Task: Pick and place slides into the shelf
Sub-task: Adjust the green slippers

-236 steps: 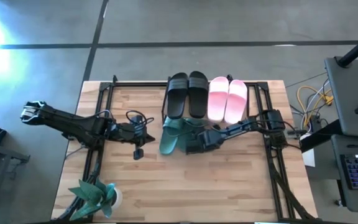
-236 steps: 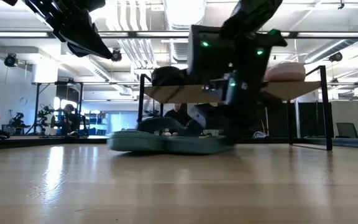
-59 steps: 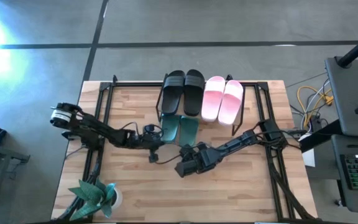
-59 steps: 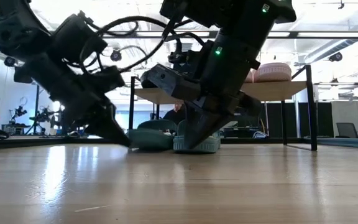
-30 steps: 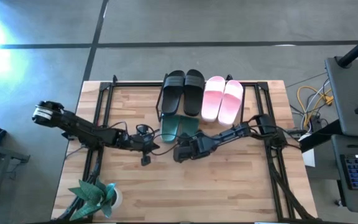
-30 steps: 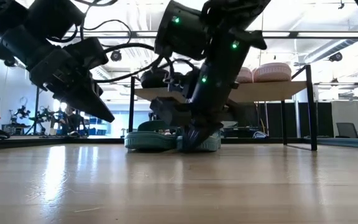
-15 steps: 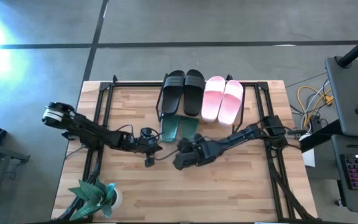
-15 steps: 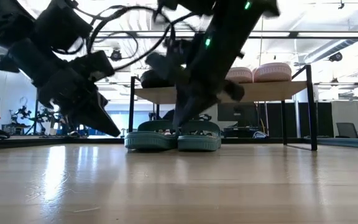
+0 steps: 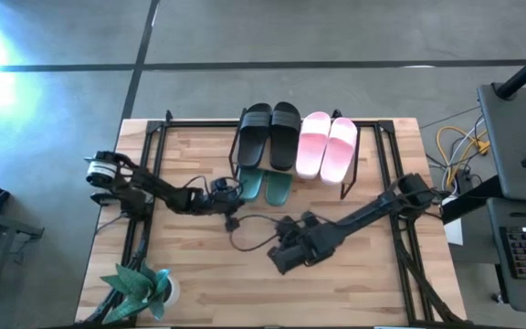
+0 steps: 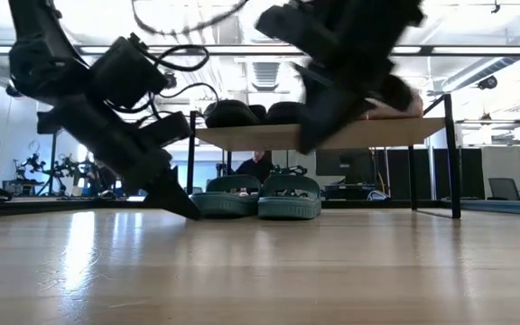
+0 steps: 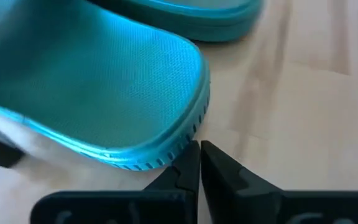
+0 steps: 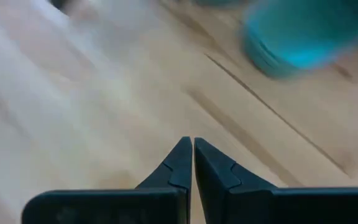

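Under the shelf (image 9: pixel 359 153) sits the teal-green pair (image 9: pixel 265 186); black and pink pairs lie on top. Left gripper (image 9: pixel 236 193), pinched closed and empty, touches the teal heel; right gripper (image 9: pixel 279 262), closed too, hangs well clear.

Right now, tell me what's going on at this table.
Two robot arms are putting slides on a small shelf. The black pair and pink pair sit on its top; the teal-green pair lies side by side underneath, heels poking out. The left gripper, shut, has its tip right at one teal heel, apparently nudging it. The right gripper, shut and holding nothing, is out over bare table.
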Motion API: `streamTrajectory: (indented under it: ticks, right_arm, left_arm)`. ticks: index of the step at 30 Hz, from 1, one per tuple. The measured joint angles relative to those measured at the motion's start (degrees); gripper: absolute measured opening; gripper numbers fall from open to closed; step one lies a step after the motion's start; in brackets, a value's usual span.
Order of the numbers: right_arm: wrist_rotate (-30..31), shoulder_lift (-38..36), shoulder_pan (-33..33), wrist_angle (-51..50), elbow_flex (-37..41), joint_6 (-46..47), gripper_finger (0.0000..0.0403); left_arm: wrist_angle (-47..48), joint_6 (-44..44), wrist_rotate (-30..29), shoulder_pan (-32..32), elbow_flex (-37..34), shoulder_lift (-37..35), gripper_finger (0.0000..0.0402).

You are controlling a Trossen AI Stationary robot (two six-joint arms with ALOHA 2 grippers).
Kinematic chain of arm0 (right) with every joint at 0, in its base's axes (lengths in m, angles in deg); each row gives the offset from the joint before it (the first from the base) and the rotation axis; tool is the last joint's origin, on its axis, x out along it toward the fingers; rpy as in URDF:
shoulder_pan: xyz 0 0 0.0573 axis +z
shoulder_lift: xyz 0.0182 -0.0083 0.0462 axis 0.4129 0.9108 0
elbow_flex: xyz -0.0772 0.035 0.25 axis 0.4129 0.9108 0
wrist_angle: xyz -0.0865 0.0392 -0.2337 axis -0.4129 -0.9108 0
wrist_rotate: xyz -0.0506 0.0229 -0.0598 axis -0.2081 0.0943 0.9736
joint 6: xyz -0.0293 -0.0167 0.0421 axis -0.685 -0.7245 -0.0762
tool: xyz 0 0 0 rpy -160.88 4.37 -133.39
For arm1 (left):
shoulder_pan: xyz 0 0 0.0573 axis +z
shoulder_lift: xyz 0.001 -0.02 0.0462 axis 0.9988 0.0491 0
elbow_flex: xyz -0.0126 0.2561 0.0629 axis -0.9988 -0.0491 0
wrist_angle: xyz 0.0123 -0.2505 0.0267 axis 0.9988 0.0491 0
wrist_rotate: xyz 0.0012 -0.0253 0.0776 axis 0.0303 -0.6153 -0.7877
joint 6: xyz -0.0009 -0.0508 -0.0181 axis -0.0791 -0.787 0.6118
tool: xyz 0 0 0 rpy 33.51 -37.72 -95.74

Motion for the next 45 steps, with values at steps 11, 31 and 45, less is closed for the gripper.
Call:
streamTrajectory:
  ticks: [11,31,45]
  right_arm:
    - [4.87,-4.75,8.64,-47.02,1.91,49.87,0.0009]
    - [3.9,-35.68,-1.67,-40.14,30.77,41.92,0.0009]
    - [5.4,-38.27,-10.48,-32.87,34.8,33.28,0.0008]
  left_arm:
    - [1.35,-0.09,4.96,-1.78,-0.42,-7.67,0.0]
    - [5.07,-0.49,5.03,-2.49,-0.41,-11.12,0.0]
    - [5.08,-0.49,4.87,-2.48,-0.41,-11.12,0.0]
